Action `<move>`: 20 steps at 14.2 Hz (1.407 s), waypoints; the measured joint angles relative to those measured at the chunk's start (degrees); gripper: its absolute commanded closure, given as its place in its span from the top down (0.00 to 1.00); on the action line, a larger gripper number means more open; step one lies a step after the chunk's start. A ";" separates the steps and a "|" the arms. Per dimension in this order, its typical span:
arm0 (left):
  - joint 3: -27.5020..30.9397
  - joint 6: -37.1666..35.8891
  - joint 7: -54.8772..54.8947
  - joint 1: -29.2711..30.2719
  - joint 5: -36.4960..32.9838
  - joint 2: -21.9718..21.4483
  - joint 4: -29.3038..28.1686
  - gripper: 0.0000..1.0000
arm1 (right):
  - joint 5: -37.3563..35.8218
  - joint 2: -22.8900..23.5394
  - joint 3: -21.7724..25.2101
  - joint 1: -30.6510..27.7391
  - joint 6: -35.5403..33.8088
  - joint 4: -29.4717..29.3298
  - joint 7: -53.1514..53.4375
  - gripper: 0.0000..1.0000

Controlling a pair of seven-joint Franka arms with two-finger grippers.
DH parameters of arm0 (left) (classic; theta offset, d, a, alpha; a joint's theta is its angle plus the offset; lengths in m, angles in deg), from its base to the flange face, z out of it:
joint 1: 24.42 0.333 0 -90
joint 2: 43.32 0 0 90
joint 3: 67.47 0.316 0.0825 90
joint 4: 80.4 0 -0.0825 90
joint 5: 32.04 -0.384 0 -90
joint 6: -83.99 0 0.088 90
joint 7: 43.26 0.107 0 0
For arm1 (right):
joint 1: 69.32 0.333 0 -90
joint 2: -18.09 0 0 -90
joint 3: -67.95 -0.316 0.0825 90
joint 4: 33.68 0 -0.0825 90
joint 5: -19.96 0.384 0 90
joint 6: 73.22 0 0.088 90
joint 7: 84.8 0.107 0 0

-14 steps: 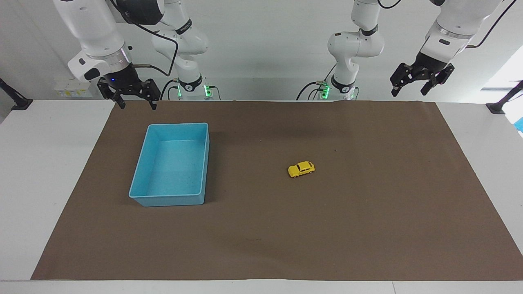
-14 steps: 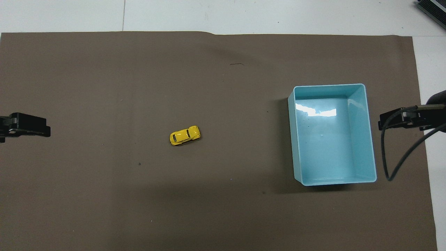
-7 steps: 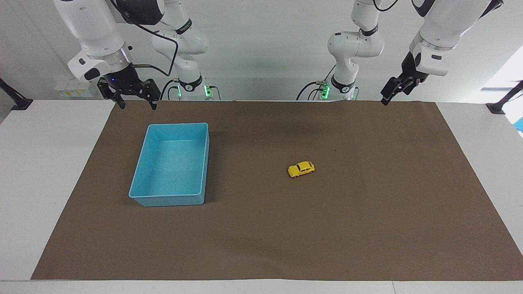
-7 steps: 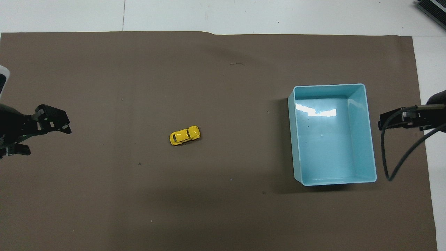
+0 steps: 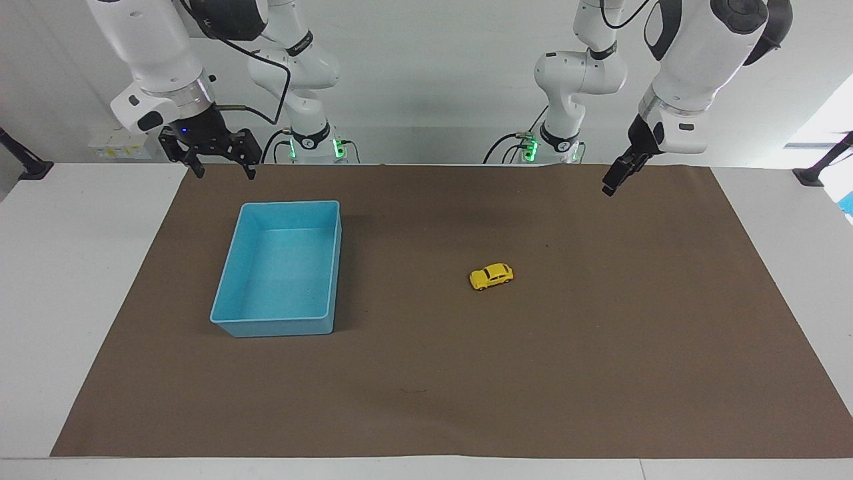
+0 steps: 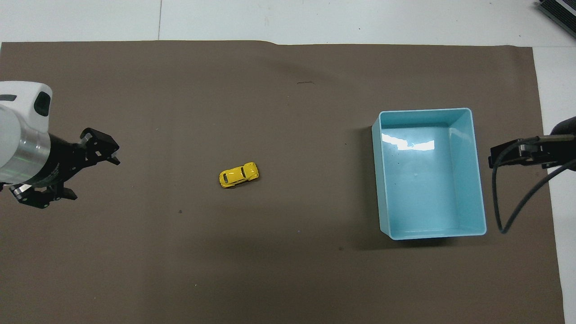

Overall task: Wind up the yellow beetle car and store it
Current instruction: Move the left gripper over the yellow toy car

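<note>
**Table stock: one toy car, one bin, two empty grippers**

Facing view — The yellow beetle car stands on its wheels on the brown mat, near the mat's middle, well apart from the blue bin, which sits toward the right arm's end of the table with nothing in it. The left gripper hangs over the mat's edge nearest the robots, at the left arm's end, turned edge-on; it carries nothing. The right gripper hangs over the mat's short edge just by the bin's outer end wall, fingers spread wide, holding nothing.

Overhead view — The car lies between the left gripper, fingers wide apart and empty, and the bin. The right gripper shows only partly, beside the bin.
</note>
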 measured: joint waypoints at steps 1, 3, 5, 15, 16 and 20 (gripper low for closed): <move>0.03 1.16 -3.40 -0.12 0.01 0.01 -0.58 1.00 | 0.00 0.00 0.00 0.00 0.00 0.00 0.00 1.00; 0.01 4.07 -10.38 -0.80 0.06 0.05 -1.90 1.00 | 0.00 0.00 0.00 0.00 0.00 0.00 0.00 1.00; -0.09 6.05 -15.94 -1.37 0.07 0.07 -3.17 1.00 | 0.00 0.00 0.00 0.00 0.00 0.00 0.00 1.00; 0.39 13.01 -44.48 -1.83 2.64 0.84 -7.37 1.00 | 0.00 0.00 0.00 -0.03 0.00 0.00 0.00 1.00; 0.44 13.40 -46.31 -1.83 2.77 0.95 -7.70 1.00 | 0.00 0.00 0.00 -0.03 0.00 0.00 0.00 1.00; 0.22 19.01 -59.47 -2.40 2.89 4.57 -8.73 1.00 | 0.00 0.00 0.00 -0.03 0.00 0.00 0.00 1.00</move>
